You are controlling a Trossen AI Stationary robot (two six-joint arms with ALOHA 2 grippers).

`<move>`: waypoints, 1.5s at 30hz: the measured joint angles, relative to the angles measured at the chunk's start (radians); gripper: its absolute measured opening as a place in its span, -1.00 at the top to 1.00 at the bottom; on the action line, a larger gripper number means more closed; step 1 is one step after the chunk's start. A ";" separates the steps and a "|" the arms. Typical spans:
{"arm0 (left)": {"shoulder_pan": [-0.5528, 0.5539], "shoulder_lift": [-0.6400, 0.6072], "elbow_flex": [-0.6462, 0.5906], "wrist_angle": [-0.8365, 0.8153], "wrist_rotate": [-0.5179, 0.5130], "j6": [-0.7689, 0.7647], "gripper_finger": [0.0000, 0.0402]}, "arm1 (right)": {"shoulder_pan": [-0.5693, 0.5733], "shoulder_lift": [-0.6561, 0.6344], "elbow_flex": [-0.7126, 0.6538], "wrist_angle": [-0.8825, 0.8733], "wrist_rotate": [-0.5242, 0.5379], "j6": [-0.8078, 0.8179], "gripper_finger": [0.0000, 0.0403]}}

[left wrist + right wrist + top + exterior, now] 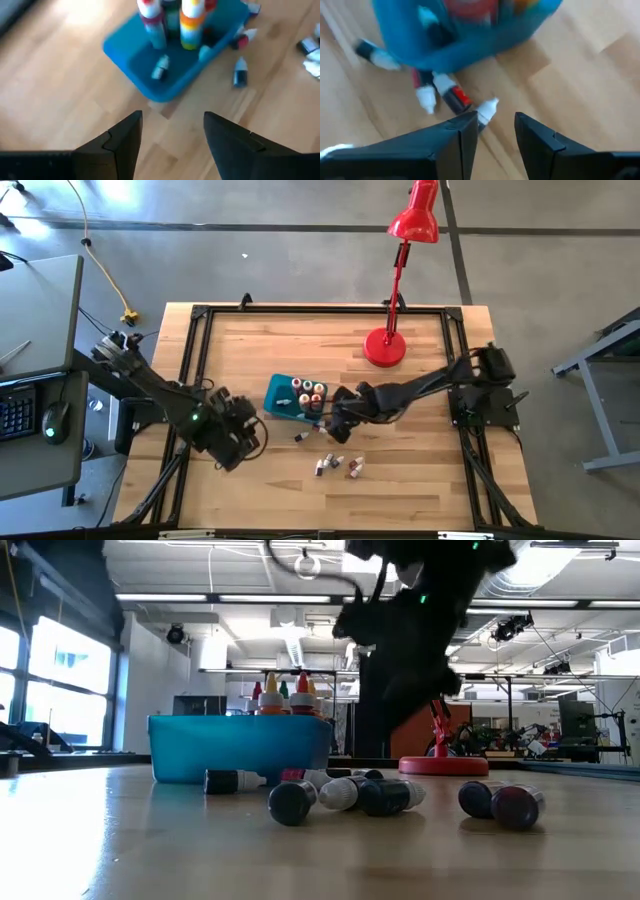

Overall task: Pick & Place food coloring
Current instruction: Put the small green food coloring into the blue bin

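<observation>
— Tools? Right tool (331, 412) hangs unclenched, nothing between its fingers, over bottles (336, 465) lying by the tub (279, 398); left tool (247, 425), released, sits left of it.

— Bottles?

— Small smooth plastic droppers, pointed caps. About four stand upright in the blue rectangular tub; several lie sideways, pointing various ways, on the wood-plank table (420, 480).
</observation>
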 joint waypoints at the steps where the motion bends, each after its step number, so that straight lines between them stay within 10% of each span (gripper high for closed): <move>1: -0.013 -0.004 -0.045 0.042 0.004 -0.017 -0.03 | -0.010 0.022 0.000 0.008 -0.023 0.000 0.39; 11: -0.033 -0.003 -0.239 0.215 0.094 -0.113 -0.03 | -0.034 0.108 0.000 0.100 -0.130 0.037 0.39; 45: -0.033 -0.003 -0.240 0.358 0.203 -0.105 -0.03 | -0.008 0.120 0.002 0.027 -0.212 -0.085 0.59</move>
